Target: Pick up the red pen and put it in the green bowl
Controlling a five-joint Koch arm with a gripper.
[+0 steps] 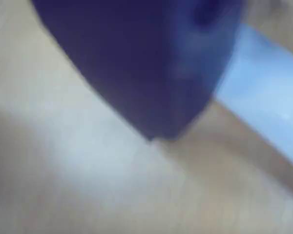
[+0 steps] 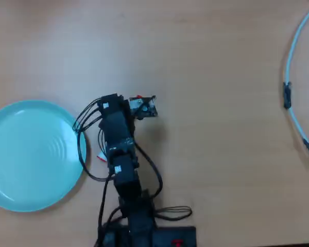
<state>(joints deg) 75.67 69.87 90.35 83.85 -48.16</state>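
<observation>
In the overhead view the green bowl [image 2: 33,154] lies flat on the table at the left, with nothing in it. My arm [image 2: 118,149] stretches up from the bottom edge just to the bowl's right. A small red and white piece of the red pen [image 2: 101,156] peeks out at the arm's left side; the rest is hidden under the arm. In the blurred wrist view one dark blue jaw tip of my gripper [image 1: 158,136] hangs very close above the table. A pale white bar [image 1: 263,92], which looks like the pen's barrel, runs along its right side. The second jaw does not show.
A thin white hoop [image 2: 293,87] with dark clips curves along the right edge of the overhead view. The arm's black base and cables [image 2: 144,231] sit at the bottom edge. The wooden table [image 2: 211,56] is bare at the top and middle right.
</observation>
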